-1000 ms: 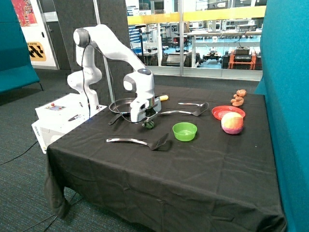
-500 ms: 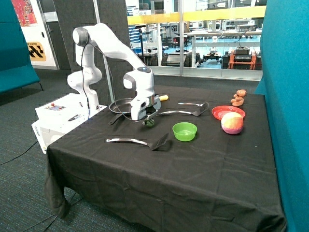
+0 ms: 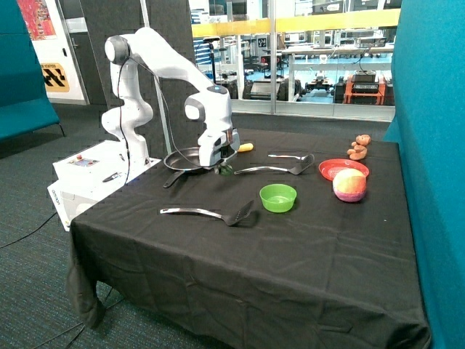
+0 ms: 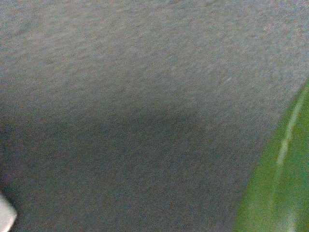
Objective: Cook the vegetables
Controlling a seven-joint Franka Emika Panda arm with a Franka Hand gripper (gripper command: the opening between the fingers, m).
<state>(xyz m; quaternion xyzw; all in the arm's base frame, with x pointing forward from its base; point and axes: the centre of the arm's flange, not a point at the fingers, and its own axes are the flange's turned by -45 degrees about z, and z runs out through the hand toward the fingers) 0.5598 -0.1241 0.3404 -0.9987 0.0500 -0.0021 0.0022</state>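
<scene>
Nearest me, low centre of the outside view, a slotted spatula lies on the black-draped worktop, with a green bowl just beyond it to the right.

Mid-frame: the end effector hangs at the near rim of the dark pan, clamped on the dark green vegetable, which is off the cloth. Wrist view shows only blurred cloth and a green sliver at one edge, likely the bowl or the vegetable; cannot tell which.

Risk, my judgement: the toy is stubby and held low between the fingers. It sits at the rim, not over the pan's middle, so a release here could bounce it off the edge onto the cloth. A low carry could also knock the pan or the second spatula beside it.

Arm pose: shoulder tall in the upper left, forearm sloping down to the right, wrist pointing roughly straight down.

Further back, the yellow vegetable lies on the cloth to the right of the pan, not yet cooked.
</scene>
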